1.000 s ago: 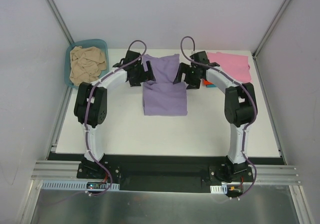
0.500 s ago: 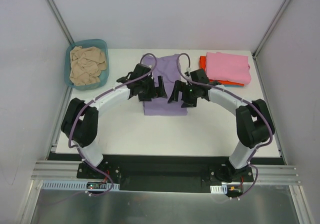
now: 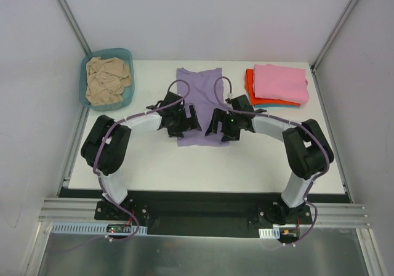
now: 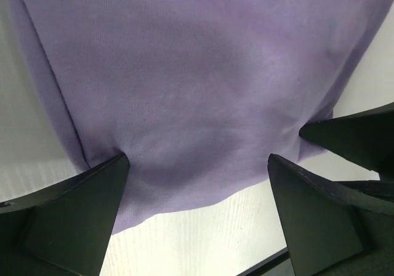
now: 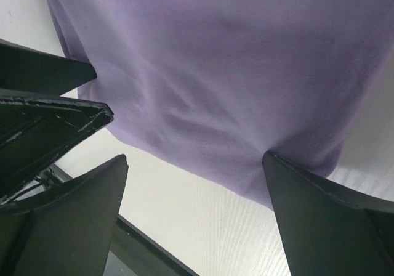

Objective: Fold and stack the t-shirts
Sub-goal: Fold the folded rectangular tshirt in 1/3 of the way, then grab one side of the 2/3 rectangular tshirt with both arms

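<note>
On our desk (image 3: 203, 171) the lavender t-shirt (image 3: 198, 82) lies from the middle of the far edge toward the centre. Our left gripper (image 4: 197, 159) and right gripper (image 5: 194, 159) sit at its near hem, both jaws spread wide.

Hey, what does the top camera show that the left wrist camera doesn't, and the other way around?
Only the top view shows the teal basin holding beige cloth, and the pink shirt stacked on an orange-red one. Only the left wrist view shows close up that the left gripper is open, its fingers spread wide across the near hem of the lavender shirt. Both show that shirt lying on the white table, and part of the right gripper.
</note>
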Action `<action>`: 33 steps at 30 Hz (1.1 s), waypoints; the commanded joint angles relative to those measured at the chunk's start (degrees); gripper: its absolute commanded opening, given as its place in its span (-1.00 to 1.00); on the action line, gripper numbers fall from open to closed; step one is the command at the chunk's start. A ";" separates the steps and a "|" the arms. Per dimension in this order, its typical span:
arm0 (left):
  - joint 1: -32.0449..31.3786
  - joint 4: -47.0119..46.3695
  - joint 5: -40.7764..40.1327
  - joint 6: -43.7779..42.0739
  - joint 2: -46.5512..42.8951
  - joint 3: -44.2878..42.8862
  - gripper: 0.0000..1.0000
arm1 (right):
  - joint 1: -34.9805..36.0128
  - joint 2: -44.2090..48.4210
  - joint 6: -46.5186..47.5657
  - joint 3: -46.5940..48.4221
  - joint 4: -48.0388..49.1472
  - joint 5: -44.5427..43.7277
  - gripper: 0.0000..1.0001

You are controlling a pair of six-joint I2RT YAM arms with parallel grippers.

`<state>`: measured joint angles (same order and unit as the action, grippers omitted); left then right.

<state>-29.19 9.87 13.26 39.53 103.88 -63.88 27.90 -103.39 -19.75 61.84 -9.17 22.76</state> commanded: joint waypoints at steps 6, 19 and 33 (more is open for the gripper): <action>-2.80 3.93 -1.57 2.92 -15.33 19.21 0.99 | 7.51 14.43 -0.99 -15.94 -2.61 -6.41 0.94; -5.09 7.26 -0.51 4.50 -44.71 29.77 0.99 | 15.87 38.43 3.84 -19.83 -9.64 -15.73 0.93; -5.09 13.52 -7.46 10.74 -49.66 37.77 0.67 | 15.87 35.55 2.08 -25.99 -3.67 -10.64 0.90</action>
<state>-33.80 23.35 8.29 47.70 52.31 -27.27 43.51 -65.32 -17.15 35.48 -16.99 10.41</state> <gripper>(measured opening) 0.892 0.971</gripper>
